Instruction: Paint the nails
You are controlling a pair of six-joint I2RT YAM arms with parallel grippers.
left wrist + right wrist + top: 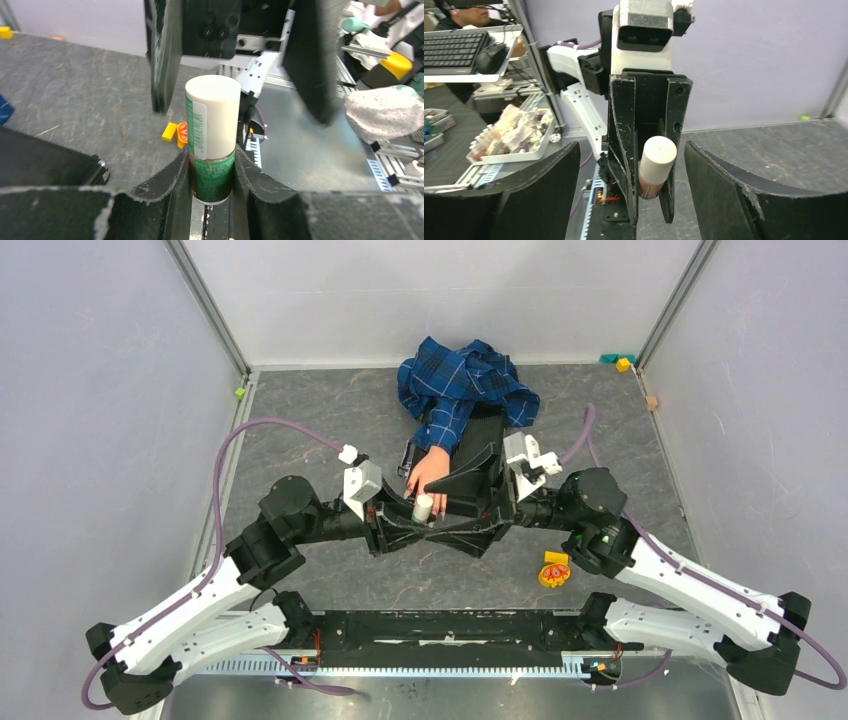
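Grey marbled counter (300, 410) inside pale walls carries the mannequin hand (430, 468), its blue plaid sleeve (465, 385) on the far side and its fingers and nails (439, 502) aimed back toward the arm bases. Just in front of the mannequin hand's fingertips, the left pincer (212, 165) is clamped on an upright polish bottle (212, 125). The right pincer (631, 150) gapes wide on either side of the white cap (659, 150), gripping nothing. The nails lie just beyond both pincers, so uncapping likely falls to the right.

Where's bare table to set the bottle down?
Bare: back-left, between plaid sleeve and left wall; near strip between bottle and base rail, left of yellow object. Crowded: centre, around bottle and mannequin hand.
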